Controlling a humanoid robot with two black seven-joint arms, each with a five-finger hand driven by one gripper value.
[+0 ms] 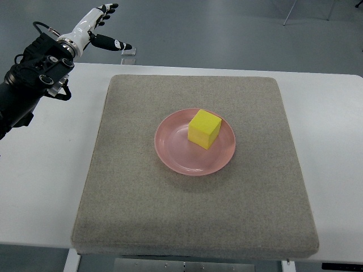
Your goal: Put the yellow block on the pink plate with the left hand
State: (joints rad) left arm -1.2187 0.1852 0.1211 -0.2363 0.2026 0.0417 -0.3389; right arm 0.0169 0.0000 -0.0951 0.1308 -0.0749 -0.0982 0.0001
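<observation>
A yellow block (204, 128) rests on the pink plate (176, 153), toward the plate's far right side. The plate lies near the middle of a grey felt mat (130, 187). My left hand (101, 25) is raised at the top left corner, well away from the plate, beyond the table's far edge. Its fingers are spread and hold nothing. The dark left forearm (31, 76) comes in from the left edge. My right arm does not show.
The mat covers most of a white table (45, 170). A small clear object (129, 52) shows just beyond the table's far edge near my left hand. Grey floor lies beyond the table.
</observation>
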